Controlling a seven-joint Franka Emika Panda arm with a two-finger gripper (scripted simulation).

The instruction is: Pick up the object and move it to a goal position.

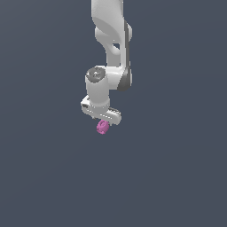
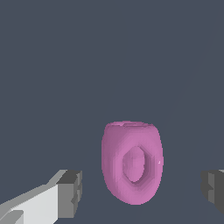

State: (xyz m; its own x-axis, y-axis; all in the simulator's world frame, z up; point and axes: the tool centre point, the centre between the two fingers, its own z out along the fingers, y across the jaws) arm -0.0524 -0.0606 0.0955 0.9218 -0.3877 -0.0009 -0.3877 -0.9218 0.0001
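Note:
The object (image 1: pixel 102 127) is a small pink-magenta rounded lump with an oval hollow in its face. In the exterior view it shows just below the white gripper (image 1: pixel 103 122) at the end of the arm. In the wrist view the object (image 2: pixel 132 162) fills the space between the two dark fingertips (image 2: pixel 72 192), with a clear gap on each side, so the gripper (image 2: pixel 142 188) is open and straddles it without touching. From the exterior view I cannot make out the fingertips themselves.
A plain dark grey surface (image 1: pixel 53 177) fills both views. The white arm (image 1: pixel 111 40) comes down from the top of the exterior view.

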